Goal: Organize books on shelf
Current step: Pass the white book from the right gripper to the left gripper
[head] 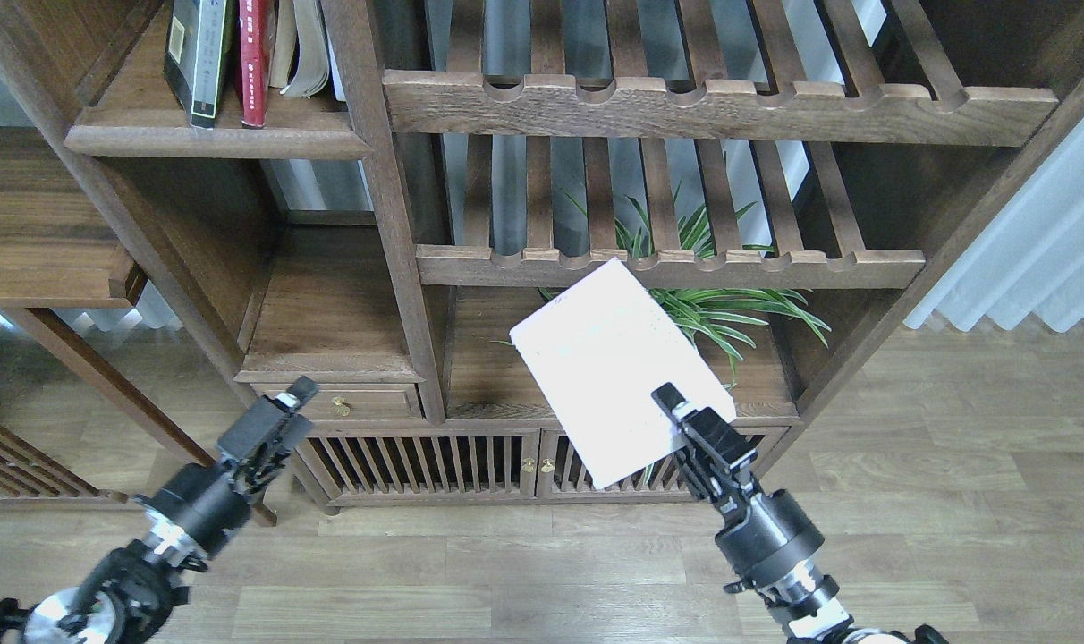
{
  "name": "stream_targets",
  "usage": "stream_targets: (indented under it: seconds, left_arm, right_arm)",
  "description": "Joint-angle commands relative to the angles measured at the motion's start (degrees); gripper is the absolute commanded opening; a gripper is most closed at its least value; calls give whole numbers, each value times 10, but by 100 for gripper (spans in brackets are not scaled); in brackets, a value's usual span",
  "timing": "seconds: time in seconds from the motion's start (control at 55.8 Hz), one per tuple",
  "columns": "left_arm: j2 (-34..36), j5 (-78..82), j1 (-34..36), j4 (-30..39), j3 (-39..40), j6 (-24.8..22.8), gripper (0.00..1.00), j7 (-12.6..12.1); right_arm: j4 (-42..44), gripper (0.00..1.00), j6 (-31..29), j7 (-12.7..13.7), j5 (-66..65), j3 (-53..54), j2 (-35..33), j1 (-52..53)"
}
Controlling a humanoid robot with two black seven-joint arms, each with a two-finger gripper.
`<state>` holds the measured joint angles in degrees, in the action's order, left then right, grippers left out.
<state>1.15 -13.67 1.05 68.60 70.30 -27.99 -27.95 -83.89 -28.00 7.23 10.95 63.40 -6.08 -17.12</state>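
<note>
Pale white book [618, 371], blank cover, tilted, in right gripper [676, 413]

Two black robot arms have rounded, ribbed joints. Silver metal rings band each wrist. Blocky black grippers cap the ends.

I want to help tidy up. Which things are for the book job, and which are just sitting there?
For the job:
- white book, held in the right hand
- dark red book
- black and yellow-green book
- the shelf under them

Just there:
- green plant
- slatted racks
- little drawer
</note>
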Motion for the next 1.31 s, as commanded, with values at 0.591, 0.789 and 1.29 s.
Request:
stream_targets:
  seconds: [0.591,0.789,1.29]
  left_arm:
    - [1,-22,7,5,-187,0,73,164]
    - [-2,-20,33,-7,-220,0,0,179]
    - [193,-6,78,63,-58,0,0,119]
  right_arm:
    - [3,4,0,25,-14,-78,61,-35]
    - [7,36,0,26,-24,-80,61,-35]
    - [56,99,0,17,-43,-38,39,-27]
